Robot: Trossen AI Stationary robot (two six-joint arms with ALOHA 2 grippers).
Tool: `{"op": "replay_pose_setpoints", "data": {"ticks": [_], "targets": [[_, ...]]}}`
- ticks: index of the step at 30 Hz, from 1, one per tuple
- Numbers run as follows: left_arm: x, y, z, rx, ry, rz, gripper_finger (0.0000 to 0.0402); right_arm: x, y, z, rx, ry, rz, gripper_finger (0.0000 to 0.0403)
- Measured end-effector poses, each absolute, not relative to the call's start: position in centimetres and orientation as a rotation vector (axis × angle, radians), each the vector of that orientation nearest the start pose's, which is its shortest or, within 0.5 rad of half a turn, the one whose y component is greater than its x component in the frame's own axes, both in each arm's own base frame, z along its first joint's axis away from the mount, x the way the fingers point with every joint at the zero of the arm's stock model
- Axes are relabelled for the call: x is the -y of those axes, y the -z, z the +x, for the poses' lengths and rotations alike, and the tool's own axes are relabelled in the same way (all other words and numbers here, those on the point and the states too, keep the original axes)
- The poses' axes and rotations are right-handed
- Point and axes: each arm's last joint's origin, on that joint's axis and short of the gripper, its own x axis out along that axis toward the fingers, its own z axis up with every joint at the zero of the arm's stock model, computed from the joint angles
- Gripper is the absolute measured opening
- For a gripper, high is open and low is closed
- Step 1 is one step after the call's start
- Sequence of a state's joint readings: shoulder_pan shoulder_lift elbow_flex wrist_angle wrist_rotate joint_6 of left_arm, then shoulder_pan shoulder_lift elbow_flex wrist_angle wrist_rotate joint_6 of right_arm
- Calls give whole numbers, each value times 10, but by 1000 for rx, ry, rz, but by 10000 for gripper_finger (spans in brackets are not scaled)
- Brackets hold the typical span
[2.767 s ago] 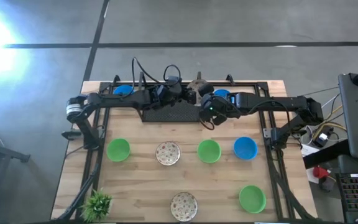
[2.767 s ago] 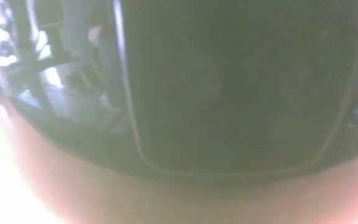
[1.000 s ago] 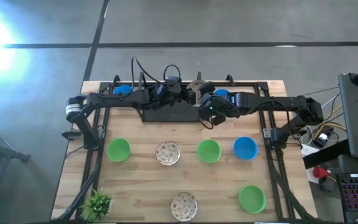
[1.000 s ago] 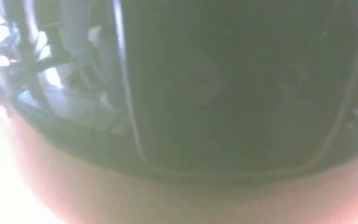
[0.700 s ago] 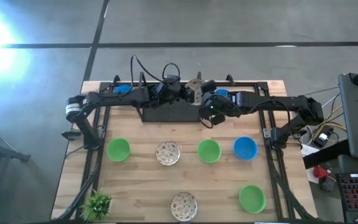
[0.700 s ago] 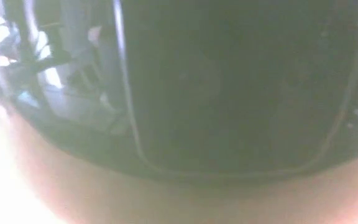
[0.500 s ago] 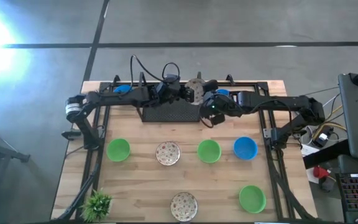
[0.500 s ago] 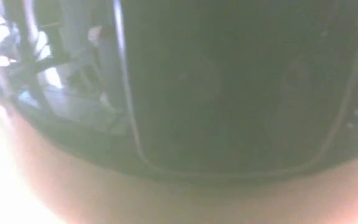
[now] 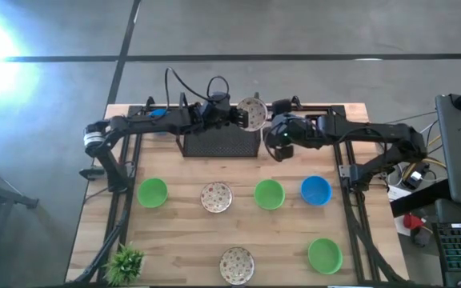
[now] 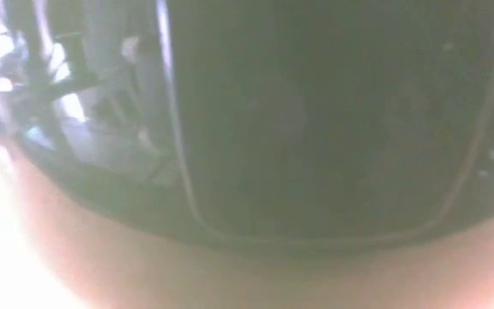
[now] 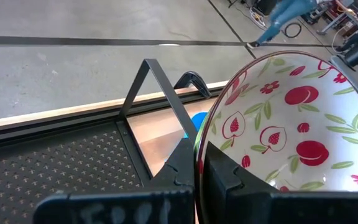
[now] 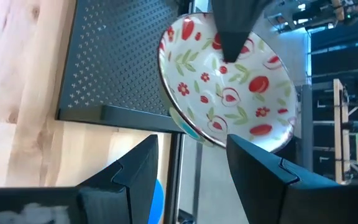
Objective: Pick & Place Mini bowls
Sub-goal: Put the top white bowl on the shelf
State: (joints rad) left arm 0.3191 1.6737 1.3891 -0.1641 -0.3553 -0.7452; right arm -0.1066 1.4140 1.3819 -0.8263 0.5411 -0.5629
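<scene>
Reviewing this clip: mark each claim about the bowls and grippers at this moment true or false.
1. The left gripper is pinching the rim of a white bowl with a red fruit pattern. True.
2. The right gripper holds that bowl too. False: its fingers stand open, clear of it.
3. Three green bowls sit on the table. True.
4. The held bowl lies flat in the black mesh tray. False: it is lifted and tilted.

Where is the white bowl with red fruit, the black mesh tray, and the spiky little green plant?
White bowl with red fruit pattern (image 12: 229,81): right wrist view, on its patterned inside.
Black wire-mesh tray (image 9: 218,144): high view, on its mesh floor.
Spiky green potted plant (image 9: 125,262): high view, on its leaves.
</scene>
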Motion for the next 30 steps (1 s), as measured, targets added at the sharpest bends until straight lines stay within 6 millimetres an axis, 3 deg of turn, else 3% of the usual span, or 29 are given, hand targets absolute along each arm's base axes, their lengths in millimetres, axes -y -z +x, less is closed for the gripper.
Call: {"op": "replay_pose_setpoints", "data": {"ticks": [12,30], "targets": [[-151,-323,328,-336,-811,-686,5,42,-368,261,-898,414,-566,185],[-208,-305,271,-725,-602,-554,5,39,-383,242,-784,440,-395,185]]}}
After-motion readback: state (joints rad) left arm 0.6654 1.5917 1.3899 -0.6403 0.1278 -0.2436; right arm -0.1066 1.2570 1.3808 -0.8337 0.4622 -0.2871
